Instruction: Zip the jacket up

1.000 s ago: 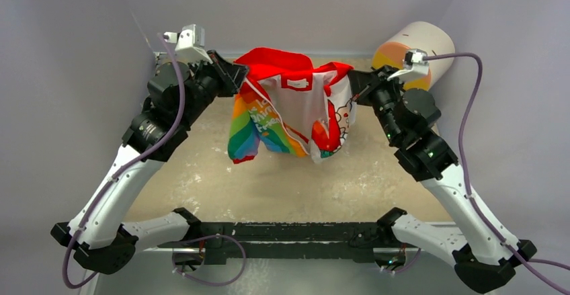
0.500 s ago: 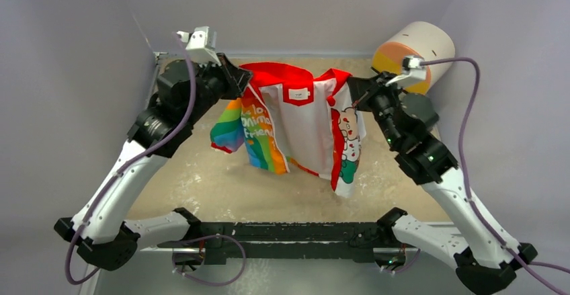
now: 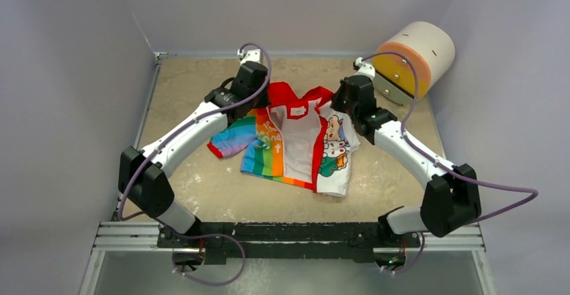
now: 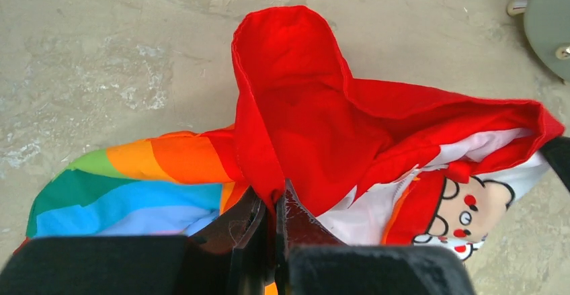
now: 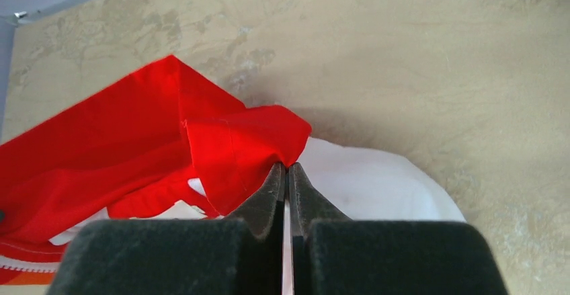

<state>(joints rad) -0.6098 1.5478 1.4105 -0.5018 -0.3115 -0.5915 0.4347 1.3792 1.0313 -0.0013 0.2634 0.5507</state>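
Site: jacket (image 3: 296,140) lay open, front up, on bench (image 3: 188,87) near cylinder (image 3: 417,50) | left tool (image 4: 275,193) pinched tight on red collar edge, side far from cylinder; right tool (image 5: 286,169) likewise, nearer side | Judged: keep tension, release once front edges lie flat.

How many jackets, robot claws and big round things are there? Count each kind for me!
Jackets: 1, the jacket
Claws: 2, the left claw and the right claw, each pinching red cloth of the jacket
Big round things: 1, the round drum
Total: 4
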